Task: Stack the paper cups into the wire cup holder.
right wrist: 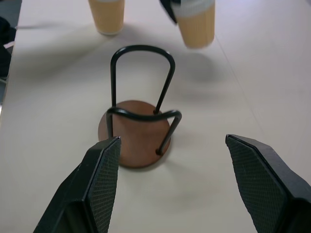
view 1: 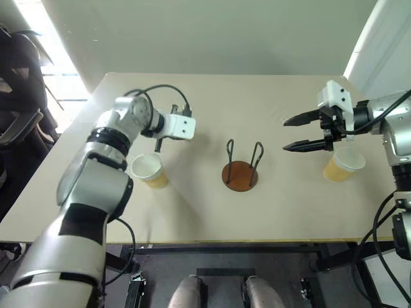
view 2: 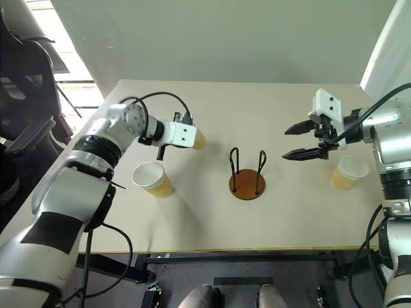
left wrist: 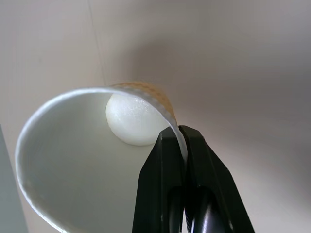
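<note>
Head views first: three paper cups in total. One stands upright on the table at the near left, one upright at the right, and the third peeks out past the left gripper, tan side showing just beyond the white wrist block, up off the table. One holder sits about mid-table between the two standing cups, well apart from both: a round reddish-brown disc with two black wire loops standing upright, no cup in it. The right gripper hangs above the table between the holder and the right cup, its fingers spread wide with nothing in them.

Left wrist view: the two black fingers are pinched tight together on the wall of the cup, right at the white rolled rim, one inside and one outside. You look straight into the white inside down to its round bottom, with a sliver of tan outside along the edge.

Right wrist view: both fingers stand far apart, holding nothing. The holder sits between and beyond them, loops upright on the brown disc. Two tan cups show farther back, one standing, the other lifted off the table.
</note>
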Robot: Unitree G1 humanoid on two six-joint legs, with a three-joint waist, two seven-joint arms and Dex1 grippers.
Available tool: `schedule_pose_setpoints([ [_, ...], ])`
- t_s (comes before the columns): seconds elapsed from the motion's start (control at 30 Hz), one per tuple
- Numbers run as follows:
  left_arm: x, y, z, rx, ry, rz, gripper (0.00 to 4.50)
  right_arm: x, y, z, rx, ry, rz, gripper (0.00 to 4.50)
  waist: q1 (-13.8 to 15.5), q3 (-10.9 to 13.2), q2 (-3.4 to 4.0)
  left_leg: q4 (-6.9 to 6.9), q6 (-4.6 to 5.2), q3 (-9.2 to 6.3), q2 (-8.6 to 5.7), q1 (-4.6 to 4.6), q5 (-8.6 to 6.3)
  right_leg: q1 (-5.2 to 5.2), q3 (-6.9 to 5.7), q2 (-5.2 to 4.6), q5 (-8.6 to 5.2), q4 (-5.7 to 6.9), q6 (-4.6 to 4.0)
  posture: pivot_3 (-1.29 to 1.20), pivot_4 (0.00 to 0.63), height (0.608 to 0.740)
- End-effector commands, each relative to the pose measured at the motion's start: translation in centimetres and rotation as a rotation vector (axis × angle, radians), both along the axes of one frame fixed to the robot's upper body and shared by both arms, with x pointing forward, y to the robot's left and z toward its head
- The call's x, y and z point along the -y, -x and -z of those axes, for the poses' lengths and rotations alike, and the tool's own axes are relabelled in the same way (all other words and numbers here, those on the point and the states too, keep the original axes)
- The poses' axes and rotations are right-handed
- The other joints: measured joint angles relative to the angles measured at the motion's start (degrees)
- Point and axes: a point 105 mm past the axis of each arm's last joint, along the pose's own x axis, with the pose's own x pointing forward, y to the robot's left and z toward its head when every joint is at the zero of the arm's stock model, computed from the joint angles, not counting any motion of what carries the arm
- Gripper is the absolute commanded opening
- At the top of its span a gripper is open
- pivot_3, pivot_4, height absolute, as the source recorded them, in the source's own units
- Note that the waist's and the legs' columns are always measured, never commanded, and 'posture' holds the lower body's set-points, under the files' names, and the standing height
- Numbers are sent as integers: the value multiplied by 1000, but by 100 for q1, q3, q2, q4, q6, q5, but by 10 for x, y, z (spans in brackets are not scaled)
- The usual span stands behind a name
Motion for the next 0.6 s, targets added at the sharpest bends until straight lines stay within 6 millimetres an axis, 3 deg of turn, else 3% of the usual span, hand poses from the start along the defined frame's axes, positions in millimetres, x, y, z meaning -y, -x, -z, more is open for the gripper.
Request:
schedule_pose_setpoints([
  [0.03,9,8,-37,-1,35,58,26,4,9,-9,23,22,-29,3540,4,0,0,0,0,-3,1,0,0,2,2,-3,0,-3,0,0,150,740],
  [0.2,20,19,-68,-48,79,107,26,6,16,-10,31,41,-72,3540,-8,1,-3,-11,3,7,-2,0,-2,0,3,-2,-2,-14,0,0,150,740],
  [0.3,38,28,-88,-78,135,163,26,1,21,-21,65,18,-124,3540,-19,3,-5,-13,4,2,5,-3,-3,-1,9,-7,-2,-14,4,0,150,740],
  [0.6,67,47,-86,-228,110,298,26,-18,48,-35,80,-24,-276,3540,-9,2,-7,-12,16,12,8,-8,-10,1,5,-6,-16,-17,13,0,150,740],
])
